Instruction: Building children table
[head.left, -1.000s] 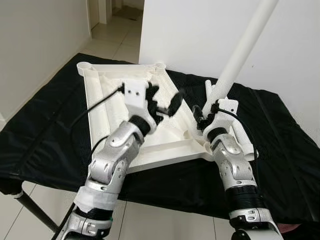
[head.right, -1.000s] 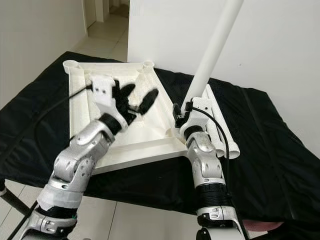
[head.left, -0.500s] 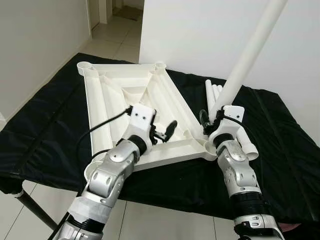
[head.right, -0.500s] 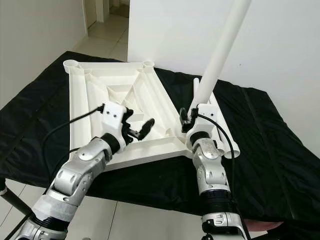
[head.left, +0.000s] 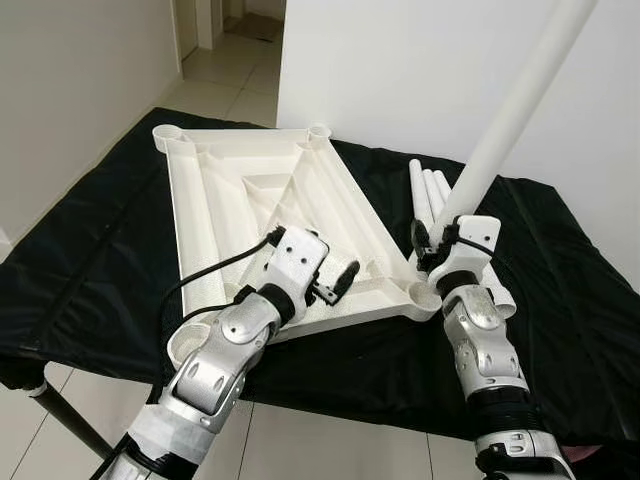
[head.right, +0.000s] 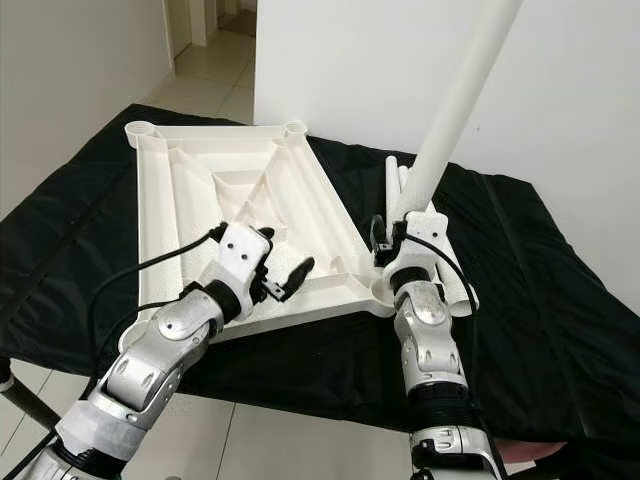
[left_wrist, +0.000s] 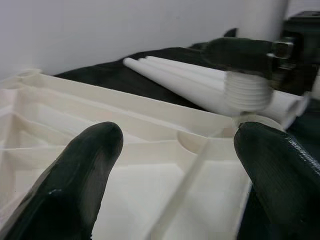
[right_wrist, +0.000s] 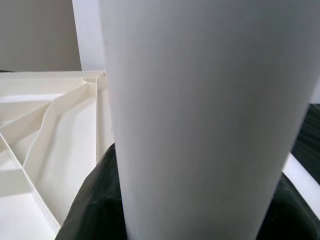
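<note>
A white plastic tabletop (head.left: 250, 190) lies upside down on the black-covered table, a round socket (head.left: 425, 292) at its near right corner. My right gripper (head.left: 438, 238) is shut on a long white table leg (head.left: 510, 120), which leans up and to the right. The leg's threaded end (left_wrist: 245, 90) hangs just above that socket. Black fingers (right_wrist: 95, 200) press on both sides of the leg. My left gripper (head.left: 330, 280) hovers open over the tabletop's near rim, left of the socket, holding nothing. Three spare legs (head.left: 425, 190) lie on the cloth behind the right gripper.
The black cloth (head.left: 100, 250) covers the whole work table, with its front edge close to me. A white wall (head.left: 400, 70) stands right behind it. A tiled hallway (head.left: 230, 70) opens at the far left. One metal table leg (head.left: 65, 420) slants below the front left.
My left gripper has come down from above the tabletop's middle to its near rim. The right gripper has carried the leg nearer and to the right, to the corner socket.
</note>
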